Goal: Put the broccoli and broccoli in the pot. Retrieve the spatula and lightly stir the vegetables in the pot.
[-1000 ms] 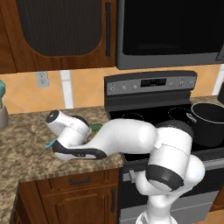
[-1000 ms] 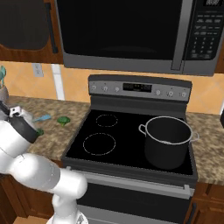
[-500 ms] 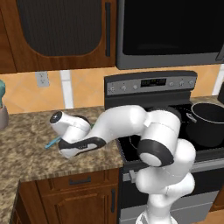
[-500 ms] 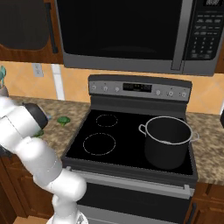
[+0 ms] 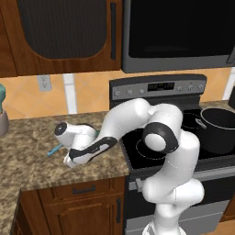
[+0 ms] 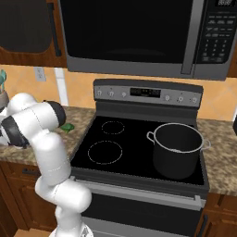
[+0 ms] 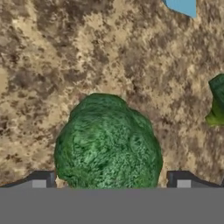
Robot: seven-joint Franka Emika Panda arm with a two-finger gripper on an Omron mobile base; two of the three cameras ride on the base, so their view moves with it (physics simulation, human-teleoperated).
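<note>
My gripper (image 7: 111, 181) is open and points down at the speckled counter (image 7: 52, 65). One dark-green broccoli (image 7: 107, 146) sits right between its two fingertips (image 7: 43, 179), filling the gap. A second broccoli (image 7: 217, 103) lies further to the right at the edge of the hand view, and it also peeks out beside my arm as broccoli (image 6: 68, 127). The light-blue spatula (image 5: 55, 149) lies on the counter just left of my hand (image 5: 73, 158); its blade (image 7: 181, 5) shows at the top of the hand view. The dark pot (image 6: 178, 148) stands on the stove's front right burner.
The black stove (image 6: 115, 152) lies right of the counter with a microwave (image 6: 139, 37) above it. A jar (image 5: 2, 117) stands at the counter's far left. Dark wood cabinets hang overhead. The counter's front edge (image 5: 69, 181) runs close below my hand.
My arm's elbow has swung up and to the right while the hand stayed low over the counter left of the stove, shifting slightly right. The jaws have stayed open.
</note>
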